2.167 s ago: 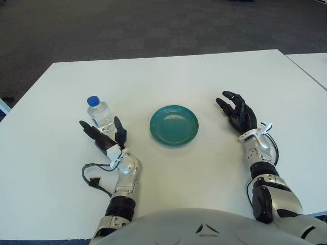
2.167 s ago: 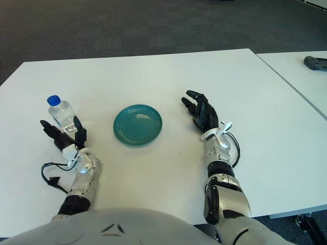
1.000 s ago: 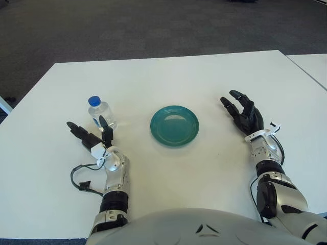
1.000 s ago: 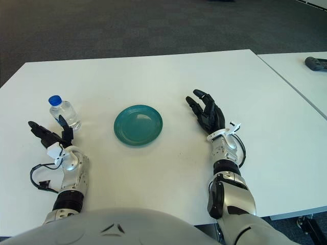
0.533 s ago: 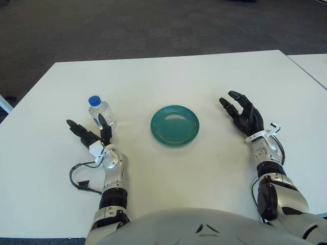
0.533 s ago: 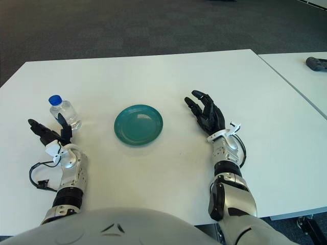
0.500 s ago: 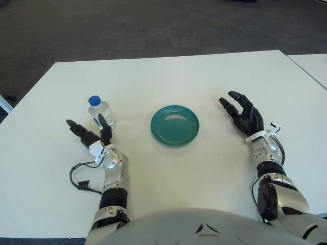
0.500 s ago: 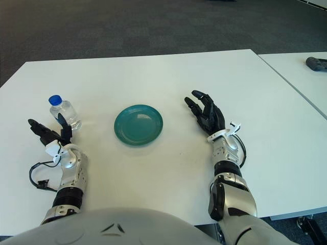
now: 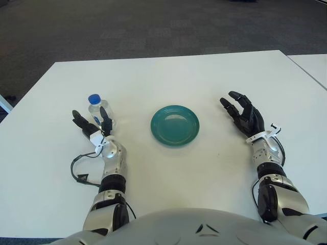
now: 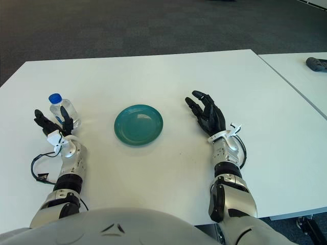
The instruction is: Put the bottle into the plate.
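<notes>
A small clear water bottle with a blue cap stands upright on the white table, left of centre. A teal plate lies empty at the middle of the table. My left hand is open, its fingers spread just in front of the bottle, the thumb before it and the other fingers to its left, apart from it as far as I can see. My right hand is open and empty, held above the table to the right of the plate.
A black cable loops beside my left wrist. A second white table stands at the right with a dark object on it. Dark carpet lies beyond the far table edge.
My left hand has moved forward and slightly left, closing in on the bottle's base. The bottle and the plate have stayed in place; my right hand has moved slightly right.
</notes>
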`<move>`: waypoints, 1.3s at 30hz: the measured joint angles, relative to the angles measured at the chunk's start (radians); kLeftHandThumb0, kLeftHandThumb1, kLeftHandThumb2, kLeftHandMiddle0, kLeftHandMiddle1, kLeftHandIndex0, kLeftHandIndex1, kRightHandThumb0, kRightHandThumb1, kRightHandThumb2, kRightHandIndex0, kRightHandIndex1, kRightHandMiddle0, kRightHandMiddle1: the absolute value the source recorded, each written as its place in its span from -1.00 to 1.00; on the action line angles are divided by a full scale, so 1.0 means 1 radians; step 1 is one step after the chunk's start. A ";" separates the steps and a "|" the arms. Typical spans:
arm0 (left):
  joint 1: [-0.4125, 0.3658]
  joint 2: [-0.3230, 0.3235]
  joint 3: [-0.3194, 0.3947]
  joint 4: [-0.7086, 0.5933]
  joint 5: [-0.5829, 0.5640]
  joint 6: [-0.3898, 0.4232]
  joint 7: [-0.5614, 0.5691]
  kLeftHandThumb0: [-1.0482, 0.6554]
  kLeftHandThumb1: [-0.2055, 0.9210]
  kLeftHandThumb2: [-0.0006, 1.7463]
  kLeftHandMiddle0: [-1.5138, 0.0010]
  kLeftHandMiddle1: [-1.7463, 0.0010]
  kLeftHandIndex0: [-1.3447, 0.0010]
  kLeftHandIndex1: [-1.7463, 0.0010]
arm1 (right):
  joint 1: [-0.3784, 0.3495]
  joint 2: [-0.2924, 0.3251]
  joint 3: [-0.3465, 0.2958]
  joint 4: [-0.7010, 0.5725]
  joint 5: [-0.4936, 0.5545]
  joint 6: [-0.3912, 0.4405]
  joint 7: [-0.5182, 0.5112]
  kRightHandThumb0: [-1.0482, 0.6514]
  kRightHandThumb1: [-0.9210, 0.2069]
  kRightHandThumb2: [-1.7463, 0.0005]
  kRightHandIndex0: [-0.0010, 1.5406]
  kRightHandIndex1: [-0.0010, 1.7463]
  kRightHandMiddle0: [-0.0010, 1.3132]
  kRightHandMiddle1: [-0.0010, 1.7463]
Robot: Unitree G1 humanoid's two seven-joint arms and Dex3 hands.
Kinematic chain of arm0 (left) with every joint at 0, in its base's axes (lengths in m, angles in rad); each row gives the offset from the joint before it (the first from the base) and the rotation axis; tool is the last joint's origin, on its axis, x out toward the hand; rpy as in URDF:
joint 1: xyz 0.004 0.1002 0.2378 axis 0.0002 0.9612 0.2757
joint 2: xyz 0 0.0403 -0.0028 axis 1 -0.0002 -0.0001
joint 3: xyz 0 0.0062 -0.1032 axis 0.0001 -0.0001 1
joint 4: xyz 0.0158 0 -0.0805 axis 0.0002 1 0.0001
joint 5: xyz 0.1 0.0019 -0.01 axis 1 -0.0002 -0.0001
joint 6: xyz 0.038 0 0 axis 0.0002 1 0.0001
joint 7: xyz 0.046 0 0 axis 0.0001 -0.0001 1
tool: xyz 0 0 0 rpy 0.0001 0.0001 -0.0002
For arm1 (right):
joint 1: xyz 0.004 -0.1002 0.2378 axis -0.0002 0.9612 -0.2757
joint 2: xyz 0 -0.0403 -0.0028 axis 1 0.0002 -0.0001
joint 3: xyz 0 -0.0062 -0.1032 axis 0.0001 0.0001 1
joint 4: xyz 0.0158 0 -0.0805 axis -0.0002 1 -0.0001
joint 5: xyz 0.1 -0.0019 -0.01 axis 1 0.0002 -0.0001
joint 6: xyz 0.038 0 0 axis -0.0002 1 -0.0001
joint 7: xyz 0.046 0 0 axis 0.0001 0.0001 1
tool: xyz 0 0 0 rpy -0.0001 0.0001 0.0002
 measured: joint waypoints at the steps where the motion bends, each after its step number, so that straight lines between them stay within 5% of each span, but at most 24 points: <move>1: -0.004 0.000 0.000 0.005 0.002 0.000 0.000 -1.00 1.00 -0.59 0.75 0.97 1.00 0.45 | 0.003 0.001 0.000 -0.003 0.000 0.000 0.000 -0.67 -1.00 0.33 -0.36 -0.69 -0.85 0.10; 18: -0.027 0.018 -0.002 0.041 0.024 0.024 -0.037 -1.00 1.00 -0.55 0.74 0.97 1.00 0.58 | 0.075 0.025 0.023 -0.112 0.001 0.014 -0.024 -0.63 -1.00 0.33 -0.34 -0.68 -0.84 0.11; 27: -0.063 0.042 -0.007 0.102 0.044 0.025 -0.048 -1.00 1.00 -0.55 0.73 0.97 1.00 0.58 | 0.222 0.087 0.074 -0.350 -0.003 0.029 -0.090 -0.62 -1.00 0.29 -0.38 -0.70 -0.83 0.10; 39: -0.098 0.051 -0.023 0.144 0.067 0.049 -0.048 -1.00 1.00 -0.54 0.70 0.96 1.00 0.56 | 0.267 0.100 0.109 -0.416 -0.015 0.047 -0.166 -0.65 -1.00 0.27 -0.40 -0.73 -0.81 0.11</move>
